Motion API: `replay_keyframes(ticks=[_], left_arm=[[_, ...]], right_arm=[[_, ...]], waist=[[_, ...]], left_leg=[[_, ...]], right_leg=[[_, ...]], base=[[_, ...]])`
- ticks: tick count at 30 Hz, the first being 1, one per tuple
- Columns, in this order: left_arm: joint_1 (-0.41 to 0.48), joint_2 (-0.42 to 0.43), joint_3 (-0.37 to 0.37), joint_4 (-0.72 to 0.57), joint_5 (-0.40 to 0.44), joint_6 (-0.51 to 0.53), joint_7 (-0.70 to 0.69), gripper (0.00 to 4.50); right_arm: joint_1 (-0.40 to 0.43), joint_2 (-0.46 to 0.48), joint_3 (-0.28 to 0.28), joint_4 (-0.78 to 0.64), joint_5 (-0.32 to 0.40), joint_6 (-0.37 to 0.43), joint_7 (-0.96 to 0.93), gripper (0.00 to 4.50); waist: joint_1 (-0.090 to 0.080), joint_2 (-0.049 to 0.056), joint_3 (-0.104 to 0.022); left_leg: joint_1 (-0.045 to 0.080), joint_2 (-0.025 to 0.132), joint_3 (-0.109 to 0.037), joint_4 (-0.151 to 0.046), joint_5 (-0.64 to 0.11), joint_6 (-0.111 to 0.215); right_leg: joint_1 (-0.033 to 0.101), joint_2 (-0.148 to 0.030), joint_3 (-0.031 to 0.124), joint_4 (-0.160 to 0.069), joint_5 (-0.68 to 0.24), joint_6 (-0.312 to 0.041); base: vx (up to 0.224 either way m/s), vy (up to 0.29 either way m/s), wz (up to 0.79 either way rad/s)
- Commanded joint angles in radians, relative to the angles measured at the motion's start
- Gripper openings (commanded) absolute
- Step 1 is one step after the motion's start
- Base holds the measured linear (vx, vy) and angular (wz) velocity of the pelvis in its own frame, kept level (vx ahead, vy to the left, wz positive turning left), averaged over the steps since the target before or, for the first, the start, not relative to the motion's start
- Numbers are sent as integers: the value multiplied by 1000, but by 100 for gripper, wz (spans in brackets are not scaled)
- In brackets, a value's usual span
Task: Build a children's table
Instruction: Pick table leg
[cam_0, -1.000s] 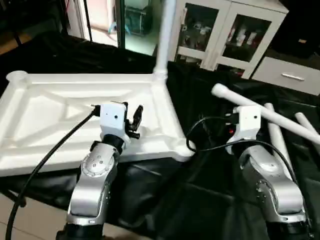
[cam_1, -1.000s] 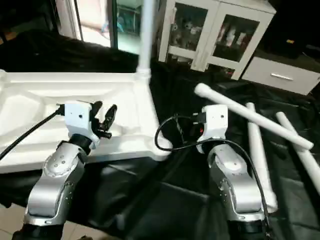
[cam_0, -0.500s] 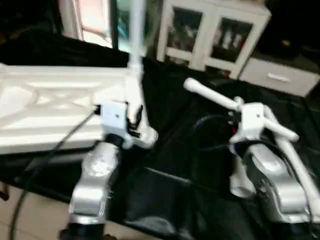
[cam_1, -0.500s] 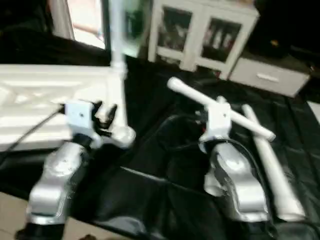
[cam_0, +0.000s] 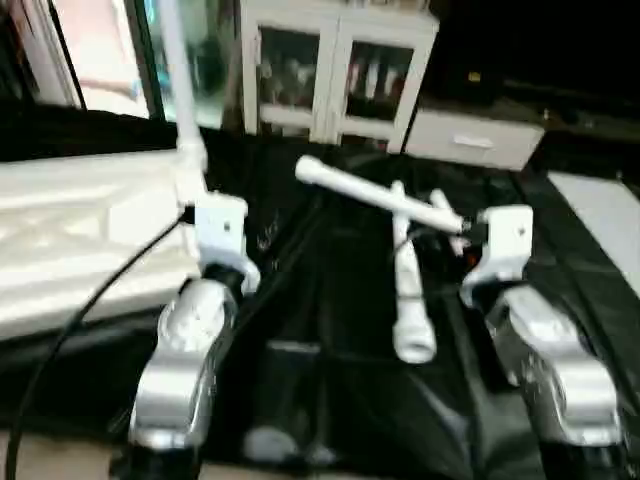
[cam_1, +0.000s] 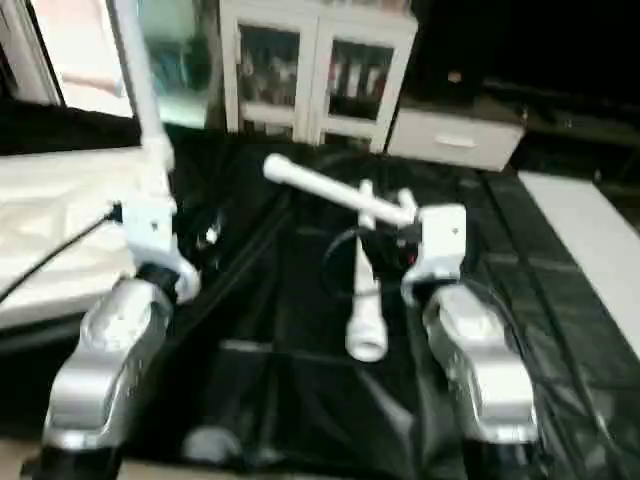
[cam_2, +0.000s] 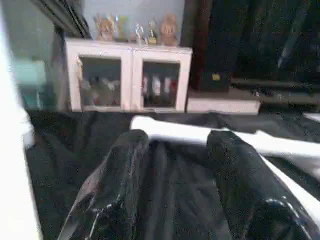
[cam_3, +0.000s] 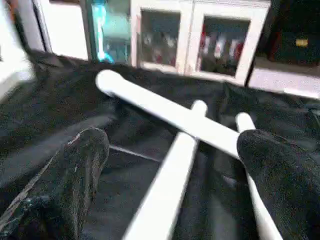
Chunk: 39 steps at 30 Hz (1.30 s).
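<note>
The children's table's white top (cam_0: 70, 235) lies ribs-up at the left on the black sheet. One white leg (cam_0: 175, 90) stands upright in its far-right corner socket. Three loose legs lie right of centre: one slanting across (cam_0: 375, 198), one pointing toward me (cam_0: 408, 290) and a third (cam_3: 252, 195) beside it. My left gripper (cam_2: 177, 137) hovers by the socketed corner, open, nothing between its fingers (cam_2: 115, 190). My right gripper (cam_3: 175, 137) stands wide open just short of the loose legs, its fingers (cam_3: 75, 170) apart from them.
White cabinets with glass doors (cam_0: 330, 70) and a low white drawer unit (cam_0: 470, 140) stand behind the black-sheeted work table (cam_0: 320, 380). A pale surface (cam_0: 600, 215) lies at the far right. A black cable (cam_0: 90, 310) trails from my left wrist.
The whole picture has shifted left, so the camera has turned right toward the loose legs. Both grippers keep the same opening and hold nothing.
</note>
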Motion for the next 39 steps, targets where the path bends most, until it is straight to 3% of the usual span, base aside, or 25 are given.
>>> replay_keyframes(ticks=[1,2,3,4,5,6,7,8,9,10,11,12,14,17,20,24,26,31,33,34,35,36,37,38,39], left_arm=[[-4,6,-1,-16,-4,-4,-5,234],[8,3,-1,-25,-11,-13,-9,234],[8,3,-1,-25,-11,-13,-9,234],[14,5,-4,-29,-8,-1,-8,234],[23,13,-13,-33,-5,-1,-16,234],[23,13,-13,-33,-5,-1,-16,234],[38,24,-30,-42,-1,-2,-28,234],[46,26,-36,-48,-5,-3,-36,234],[55,32,-48,-56,-11,-9,-52,234],[65,39,-63,-65,-15,-13,-69,234],[74,46,-76,-73,-19,-17,-84,234],[83,54,-90,-80,-21,-25,-98,234],[89,57,-100,-84,-27,-9,-109,234],[93,68,-118,-84,-33,0,-129,234],[93,76,-128,-88,-46,16,-158,234],[90,97,-143,-101,-58,34,-188,234],[89,100,-139,-106,-63,39,-190,234],[98,133,-117,-147,-106,85,-225,234],[107,150,-118,-170,-125,106,-252,234],[117,167,-124,-198,-150,129,-281,234],[122,177,-126,-214,-164,142,-296,234],[129,195,-133,-244,-185,168,-320,234],[133,205,-135,-258,-195,181,-331,234],[134,205,-136,-259,-195,182,-332,234],[138,217,-138,-281,-203,199,-339,234]], right_arm=[[-22,-1,-6,-7,8,8,7,450],[-21,-4,-7,-8,10,7,13,450],[-21,-4,-7,-8,10,7,13,450],[-19,-5,-6,-10,10,7,16,450],[-16,-4,-6,-13,13,6,19,450],[-16,-4,-6,-13,13,6,19,450],[-13,-2,-6,-17,16,2,22,450],[-13,1,-8,-19,19,-3,25,450],[-17,3,-10,-20,21,-4,26,450],[-23,1,-12,-17,18,-10,26,450],[-32,2,-19,-12,24,-14,31,450],[-43,2,-29,-4,35,-20,40,450],[-64,-13,-35,15,34,-32,54,450],[-119,-59,-40,77,32,-40,106,450],[-197,-162,6,202,-7,-28,199,450],[-386,-282,55,545,-108,-175,340,450],[-416,-293,65,598,-111,-193,378,450],[-575,-348,189,900,-195,-356,620,450],[-621,-350,211,982,-213,-381,676,450],[-662,-346,223,1061,-234,-416,714,450],[-683,-344,228,1099,-247,-433,719,450],[-718,-340,237,1163,-284,-473,692,450],[-733,-338,242,1189,-304,-493,669,450],[-734,-338,242,1192,-304,-494,666,450],[-755,-333,237,1222,-316,-514,631,450]], waist=[[53,-33,-55],[50,-23,-51],[47,-5,-56],[37,57,-93],[15,76,-103],[-23,84,-110],[-22,66,-125],[-31,53,-115],[-20,46,-113],[-21,10,-104],[-32,5,-99],[-50,3,-91],[-67,7,-86],[-102,22,-68],[-118,18,-62],[-130,3,-56],[-137,14,-52],[-163,23,-35],[-160,26,-29],[-135,22,-15],[-128,18,-10],[-53,-2,-6],[-66,-35,-9],[-83,-84,7],[-89,-59,1]], left_leg=[[-150,-73,-49,39,22,104],[-133,-87,-54,0,123,108],[-140,-77,-62,-36,207,117],[-115,-42,-91,-150,530,202],[-36,12,-137,-139,623,272],[40,139,-247,-158,721,472],[126,187,-303,-79,1326,545],[29,66,-218,-78,1616,369],[-28,-13,-174,-101,1565,283],[-70,-98,-108,-112,1132,177],[-73,-110,-86,-116,886,170],[-101,-71,-89,-167,370,121],[-101,-47,-85,-204,110,53],[-81,-16,-74,-232,-279,-44],[-78,-11,-65,-230,-394,-86],[-88,-12,-64,-224,-427,-85],[-83,-9,-65,-223,-462,-84],[-95,15,-72,-268,-646,-101],[-102,22,-59,-288,-675,-97],[-123,37,-23,-333,-671,-86],[-149,48,-9,-367,-678,-79],[-174,53,45,-379,-579,-54],[-115,29,62,-306,-455,-46],[19,-46,19,0,-31,-34],[-80,-77,-43,-22,82,7]], right_leg=[[138,-130,206,-258,-382,72],[126,-97,194,-259,-82,20],[133,-90,175,-252,83,-13],[129,18,44,-165,565,56],[43,27,6,-116,554,90],[-62,-9,24,-29,344,136],[-155,-81,94,-29,223,157],[-121,-51,91,-66,431,185],[-90,-11,69,-98,510,171],[-80,0,75,-188,604,131],[-79,-30,77,-203,580,101],[-38,-81,79,-221,348,28],[-28,-77,69,-239,153,-18],[-60,-66,52,-262,-126,-50],[-74,-68,46,-278,-244,-10],[-79,-76,31,-295,-375,6],[-82,-76,20,-302,-370,-5],[-53,-64,-30,-280,-274,-32],[-44,-58,-37,-255,-261,-45],[-20,-43,-39,-183,-206,-53],[1,-32,-37,-124,-187,-42],[10,-21,15,-31,-159,-10],[-64,-35,60,-117,-365,35],[-263,-117,83,-400,-1054,156],[-141,-146,159,-364,-972,91]], base=[[175,-94,28],[175,-94,28],[187,-45,33],[164,8,11],[164,8,11],[161,0,-5],[102,53,-21],[102,53,-21],[-109,174,-21],[-184,160,9],[-184,160,9],[-99,60,11],[-59,-8,-8],[-90,-26,4],[-96,-17,2],[-85,-4,0],[-80,1,-1],[-62,2,-7],[-71,-25,0],[-111,-75,9],[-111,-75,9],[-109,-131,24],[-59,-213,31],[-59,-213,31],[-32,-201,15]])
